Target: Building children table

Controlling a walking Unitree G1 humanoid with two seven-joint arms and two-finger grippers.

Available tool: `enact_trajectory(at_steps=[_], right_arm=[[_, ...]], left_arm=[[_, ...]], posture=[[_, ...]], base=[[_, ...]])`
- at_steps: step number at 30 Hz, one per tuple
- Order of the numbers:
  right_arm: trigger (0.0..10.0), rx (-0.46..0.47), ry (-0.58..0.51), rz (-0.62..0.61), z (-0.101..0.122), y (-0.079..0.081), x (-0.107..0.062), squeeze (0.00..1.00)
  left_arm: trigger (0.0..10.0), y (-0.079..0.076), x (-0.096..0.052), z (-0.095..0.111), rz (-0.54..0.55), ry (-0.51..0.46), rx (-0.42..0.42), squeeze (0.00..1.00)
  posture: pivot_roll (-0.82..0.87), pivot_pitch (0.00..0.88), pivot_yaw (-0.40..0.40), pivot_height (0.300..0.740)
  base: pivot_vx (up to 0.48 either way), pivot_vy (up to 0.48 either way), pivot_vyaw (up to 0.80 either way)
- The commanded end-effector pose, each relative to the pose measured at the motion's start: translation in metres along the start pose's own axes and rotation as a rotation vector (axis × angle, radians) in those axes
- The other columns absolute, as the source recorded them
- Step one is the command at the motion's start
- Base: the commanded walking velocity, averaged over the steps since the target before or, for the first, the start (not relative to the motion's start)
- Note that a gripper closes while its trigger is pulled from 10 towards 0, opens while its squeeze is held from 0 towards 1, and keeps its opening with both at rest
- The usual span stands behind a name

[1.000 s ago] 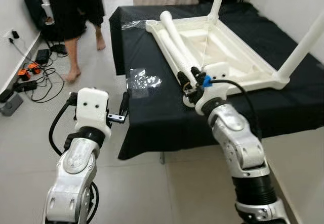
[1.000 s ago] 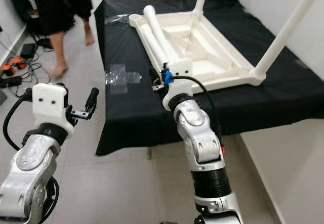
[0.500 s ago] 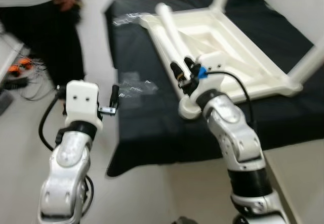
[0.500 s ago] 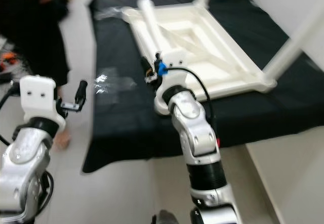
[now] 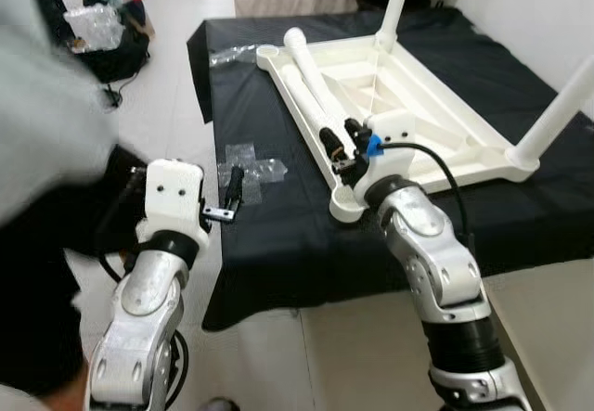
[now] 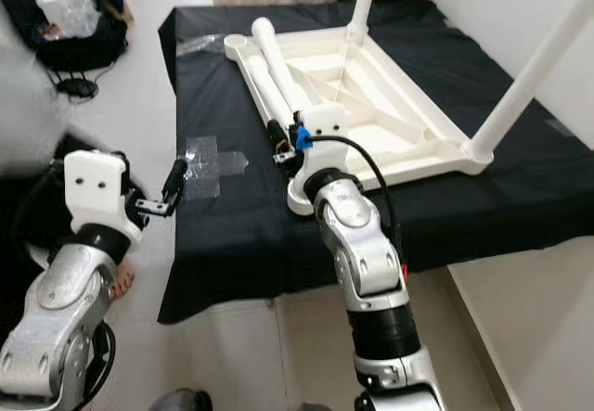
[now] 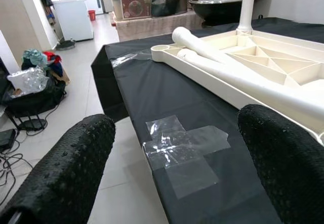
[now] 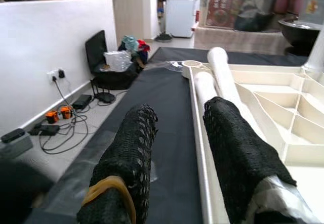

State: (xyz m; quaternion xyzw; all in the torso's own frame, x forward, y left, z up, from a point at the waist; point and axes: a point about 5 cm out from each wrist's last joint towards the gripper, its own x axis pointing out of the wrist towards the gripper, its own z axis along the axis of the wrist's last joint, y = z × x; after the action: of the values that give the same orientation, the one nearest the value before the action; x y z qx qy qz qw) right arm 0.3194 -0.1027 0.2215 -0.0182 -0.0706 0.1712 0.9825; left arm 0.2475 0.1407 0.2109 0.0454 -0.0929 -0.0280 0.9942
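The black-draped counter (image 5: 278, 235) carries the big white plastic children's table top (image 5: 436, 114), lying upside down with its ribbed underside showing, one white leg (image 5: 394, 3) standing up at the far corner and another (image 5: 557, 114) at the robot's right. Along the top's left-hand edge lie two loose white tubular legs (image 5: 311, 72), side by side, their long axis running away from the robot toward the far end of the counter. The right gripper (image 5: 342, 140) sits at the near ends of those tubes, close by the empty round socket (image 5: 345, 209) at the near corner; its black fingers (image 8: 238, 148) stand a little apart, pointing along the tubes with one of them over the nearer tube, and I cannot tell whether they touch it. They hold nothing that I can make out. The left gripper (image 5: 230, 188) hangs off the counter's left edge, fingers (image 7: 66, 173) spread wide and empty, facing a cross of clear tape strips stuck on the cloth. To my eye the right arm is much the nearer to the loose legs.
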Motion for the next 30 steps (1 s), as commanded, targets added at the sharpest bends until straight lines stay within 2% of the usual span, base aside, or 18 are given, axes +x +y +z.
enact_trajectory(at_steps=[1,9,14,17,19,21,22,26,27,28,30], right_arm=[[10.0,0.007,0.017,0.014,-0.004,0.003,-0.002,0.0],[10.0,0.01,0.108,0.102,-0.021,0.017,-0.006,0.0],[10.0,0.001,0.114,0.106,-0.022,0.018,-0.005,0.0],[10.0,-0.014,0.133,0.214,-0.022,0.045,0.017,0.0],[10.0,-0.014,0.133,0.214,-0.022,0.045,0.017,0.0],[10.0,-0.013,0.146,0.211,-0.021,0.055,0.042,0.0],[10.0,-0.013,0.146,0.211,-0.021,0.055,0.042,0.0],[10.0,-0.033,0.182,0.163,-0.021,0.052,0.063,0.0],[10.0,-0.033,0.182,0.163,-0.021,0.052,0.063,0.0],[10.0,-0.045,0.218,0.079,-0.021,0.038,0.075,0.0],[10.0,-0.039,0.239,0.046,-0.021,0.032,0.079,0.0]], left_arm=[[10.0,-0.003,-0.003,0.0,-0.018,0.002,-0.024,0.0],[10.0,-0.008,-0.007,-0.002,-0.05,0.007,-0.042,0.0],[10.0,-0.009,-0.007,-0.002,-0.051,0.008,-0.041,0.0],[10.0,-0.006,-0.009,-0.003,-0.041,0.015,-0.035,0.0],[10.0,-0.006,-0.009,-0.003,-0.041,0.015,-0.035,0.0],[10.0,-0.004,-0.01,-0.003,-0.033,0.015,-0.031,0.0],[10.0,-0.004,-0.01,-0.003,-0.033,0.015,-0.031,0.0],[10.0,-0.006,-0.012,-0.001,-0.03,0.012,-0.034,0.0],[10.0,-0.006,-0.012,-0.001,-0.03,0.012,-0.034,0.0],[10.0,-0.007,-0.015,0.0,-0.029,0.018,-0.038,0.0],[10.0,-0.007,-0.017,-0.001,-0.028,0.024,-0.037,0.0]], posture=[[0.03,0.119,-0.071,0.74],[0.02,0.118,-0.074,0.74],[0.02,0.118,-0.074,0.74],[0.04,0.125,-0.097,0.74],[0.04,0.125,-0.097,0.74],[0.03,0.134,-0.109,0.74],[0.03,0.134,-0.109,0.74],[0.03,0.153,-0.124,0.74],[0.03,0.153,-0.124,0.74],[0.04,0.17,-0.132,0.74],[0.04,0.175,-0.132,0.74]], base=[[0.0,0.0,0.0],[0.0,0.0,0.0],[0.0,0.0,0.0],[0.0,0.0,0.0],[0.0,0.0,0.0],[0.0,0.0,0.0],[0.0,0.0,0.0],[0.0,0.0,0.0],[0.0,0.0,0.0],[0.0,0.0,0.0],[0.0,0.0,0.0]])
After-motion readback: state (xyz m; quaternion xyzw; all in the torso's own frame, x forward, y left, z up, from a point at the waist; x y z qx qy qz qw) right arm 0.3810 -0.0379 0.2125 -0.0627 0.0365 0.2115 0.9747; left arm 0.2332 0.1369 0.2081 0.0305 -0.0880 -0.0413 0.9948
